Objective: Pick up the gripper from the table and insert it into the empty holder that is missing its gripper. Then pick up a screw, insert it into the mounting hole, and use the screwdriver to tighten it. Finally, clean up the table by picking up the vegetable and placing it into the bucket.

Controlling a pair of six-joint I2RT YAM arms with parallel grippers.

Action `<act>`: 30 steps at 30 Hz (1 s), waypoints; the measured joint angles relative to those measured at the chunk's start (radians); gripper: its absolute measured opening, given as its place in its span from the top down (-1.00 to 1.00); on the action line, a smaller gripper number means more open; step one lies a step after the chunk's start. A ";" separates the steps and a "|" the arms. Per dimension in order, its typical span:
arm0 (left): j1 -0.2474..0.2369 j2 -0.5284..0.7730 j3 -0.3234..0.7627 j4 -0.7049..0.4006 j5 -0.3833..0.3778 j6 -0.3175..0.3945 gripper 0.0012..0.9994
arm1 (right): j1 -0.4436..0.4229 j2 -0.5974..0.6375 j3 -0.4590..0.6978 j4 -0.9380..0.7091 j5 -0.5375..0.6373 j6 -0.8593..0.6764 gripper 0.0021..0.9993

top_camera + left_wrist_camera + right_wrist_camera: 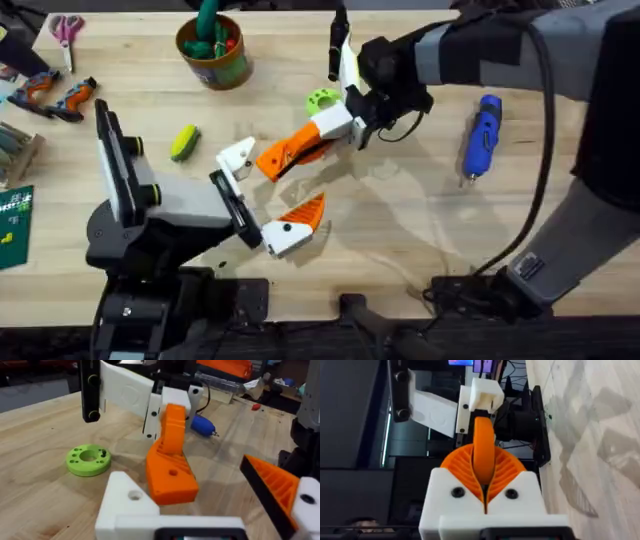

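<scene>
Nearest below the overhead camera, the left tool (262, 198) stands spread apart, its bare white holder (237, 157) just beside the orange gripper (290, 152), which the right tool (330, 135) clamps and carries low over the bench (400, 230). Left wrist view: the gripper (170, 460) hangs beside the holder (125, 502). Right wrist view: the pads (465, 462) pinch the gripper (484, 452), its far end at the holder (485, 395).
</scene>
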 joint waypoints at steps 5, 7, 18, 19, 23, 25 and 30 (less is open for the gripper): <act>0.000 0.000 0.000 0.000 0.000 0.000 -0.97 | 0.000 0.011 0.000 0.023 -0.016 0.010 0.98; 0.000 0.000 0.000 0.000 0.000 0.000 -0.97 | 0.000 0.011 0.000 0.051 -0.018 0.028 0.98; 0.000 0.000 0.000 0.000 0.000 0.000 -0.97 | 0.035 0.011 0.000 0.202 -0.013 0.195 0.98; 0.000 0.000 0.000 0.000 0.000 0.000 -0.97 | 0.037 0.011 0.000 0.204 -0.013 0.205 0.98; 0.000 0.000 0.000 0.000 0.000 0.000 -0.97 | 0.039 0.011 0.000 0.226 -0.011 0.241 0.98; 0.000 0.000 0.000 0.000 0.000 0.001 -0.97 | 0.039 0.011 0.000 0.254 -0.009 0.261 0.98; 0.000 0.000 0.000 0.000 -0.011 0.003 -0.97 | 0.040 0.011 0.000 0.354 0.004 0.345 0.98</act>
